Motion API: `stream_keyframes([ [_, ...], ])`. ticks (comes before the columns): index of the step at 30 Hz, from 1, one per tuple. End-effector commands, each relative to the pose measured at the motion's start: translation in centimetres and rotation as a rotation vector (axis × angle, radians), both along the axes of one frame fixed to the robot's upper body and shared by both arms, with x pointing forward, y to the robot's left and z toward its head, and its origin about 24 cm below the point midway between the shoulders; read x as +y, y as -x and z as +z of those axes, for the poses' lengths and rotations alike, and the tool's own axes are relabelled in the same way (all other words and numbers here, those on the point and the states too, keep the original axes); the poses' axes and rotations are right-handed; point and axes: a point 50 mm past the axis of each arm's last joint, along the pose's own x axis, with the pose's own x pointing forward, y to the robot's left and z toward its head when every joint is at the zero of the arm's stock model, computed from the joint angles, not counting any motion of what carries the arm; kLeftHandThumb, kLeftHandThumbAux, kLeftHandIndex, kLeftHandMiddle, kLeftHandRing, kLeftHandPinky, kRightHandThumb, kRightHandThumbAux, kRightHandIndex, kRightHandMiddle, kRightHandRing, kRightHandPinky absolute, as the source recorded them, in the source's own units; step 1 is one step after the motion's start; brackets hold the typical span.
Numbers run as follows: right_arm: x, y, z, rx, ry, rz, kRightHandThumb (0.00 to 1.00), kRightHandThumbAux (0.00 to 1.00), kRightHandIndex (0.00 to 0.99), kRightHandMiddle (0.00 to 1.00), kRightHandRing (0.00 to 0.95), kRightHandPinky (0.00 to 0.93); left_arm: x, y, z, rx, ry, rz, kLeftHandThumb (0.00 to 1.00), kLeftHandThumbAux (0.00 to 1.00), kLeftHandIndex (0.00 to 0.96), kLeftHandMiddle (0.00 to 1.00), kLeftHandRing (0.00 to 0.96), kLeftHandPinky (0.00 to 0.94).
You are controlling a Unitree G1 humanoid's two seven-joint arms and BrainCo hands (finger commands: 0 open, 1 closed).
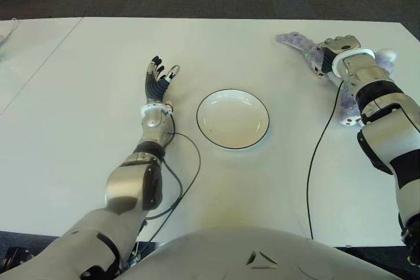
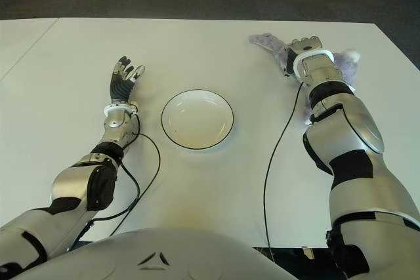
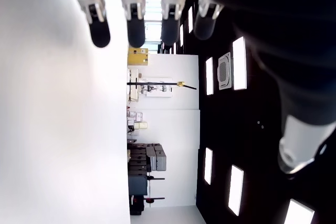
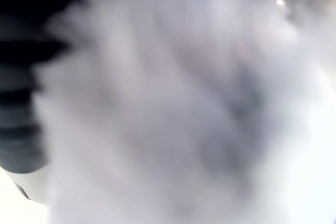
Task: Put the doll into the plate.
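Right robot hand (image 1: pixel 336 45) sits over the doll (image 1: pixel 298 42) at the far right of the desk (image 1: pixel 262 181), well apart from the plate (image 1: pixel 233 119). From the left eye view, the doll is a pale lilac plush lying flat, one limb reaching out towards the middle of the desk, more of its body showing beyond and beside the right wrist. Whether the fingers have closed on it cannot be told here. Left robot hand (image 1: pixel 157 77) shows just to the left of the plate, fingers spread and pointing away from the robot, holding nothing.

Right eye view: same layout; the plate (image 2: pixel 197 119) is bare, a black cable trailing across the desk near each arm.

Left wrist view: straight fingertips (image 3: pixel 100 32) beside the white desk, nothing between them.

Right wrist view: plush fur (image 4: pixel 173 103) fills the picture, pressed up against the camera; the fingers' closure is not legible.

Assessment: the grasp step is in hand, the doll not yet lifted. Next move calls for a firm closure on the plush body, a lift clear of the desk, then a carry leftwards to the plate.
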Motion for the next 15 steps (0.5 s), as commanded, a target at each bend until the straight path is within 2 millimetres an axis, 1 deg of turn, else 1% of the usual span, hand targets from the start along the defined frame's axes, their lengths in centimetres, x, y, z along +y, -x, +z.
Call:
stream_keyframes([
  [1,-1.1,1.1,-2.2,0.058,-0.066,-0.051,0.256,0.636,0.141,0.077,0.053,0.000,-1.0,8.3,-9.3,0.426,0.111,0.012,0.000,0.589,0.114,0.114,0.115,0.139],
  [5,-1.5,1.4,-2.4,0.051,-0.088,-0.050,0.252,0.637,0.121,0.061,0.030,0.000,-1.0,8.3,-9.3,0.430,0.104,0.012,0.000,0.600,0.119,0.133,0.133,0.167],
  [9,-1.8,1.6,-2.6,0.029,-0.125,-0.051,0.232,0.652,0.104,0.054,0.020,0.000,-1.0,8.3,-9.3,0.443,0.084,0.014,0.000,0.620,0.117,0.142,0.146,0.158],
  [12,-1.9,1.7,-2.7,0.010,-0.186,-0.058,0.226,0.664,0.102,0.049,0.017,0.000,-0.8,8.3,-9.3,0.442,0.090,0.020,0.000,0.620,0.118,0.141,0.144,0.160],
  [14,-1.9,1.9,-3.0,0.002,-0.216,-0.056,0.226,0.669,0.105,0.049,0.020,0.000,-0.8,8.4,-9.3,0.442,0.091,0.021,0.000,0.620,0.121,0.143,0.146,0.164],
  [15,-1.5,2.0,-3.6,-0.004,-0.245,-0.041,0.227,0.677,0.109,0.050,0.024,0.000,-0.8,8.4,-9.3,0.441,0.090,0.020,0.000,0.619,0.124,0.147,0.151,0.170],
])
